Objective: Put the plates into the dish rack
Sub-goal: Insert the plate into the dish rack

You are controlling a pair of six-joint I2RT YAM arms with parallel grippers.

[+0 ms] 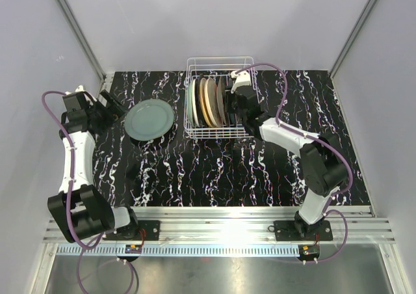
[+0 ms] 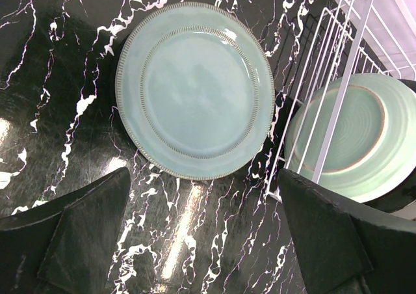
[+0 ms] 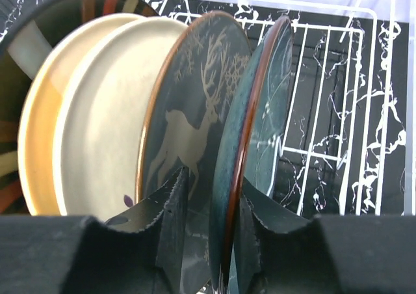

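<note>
The left gripper (image 2: 205, 180) hangs wide open and empty over a pale green plate (image 2: 195, 89). This plate lies flat on the black marbled table (image 1: 195, 170), left of centre in the top view and just beside the white wire dish rack (image 1: 221, 67). The right gripper (image 3: 214, 185) reaches into the rack. Its fingers (image 3: 170, 222) are slightly parted astride the rim of a dark plate (image 3: 229, 170), with a gap on the left, so it is not clamped. That plate stands on edge at the right end of the row, next to a deer-patterned plate (image 3: 188, 125).
</note>
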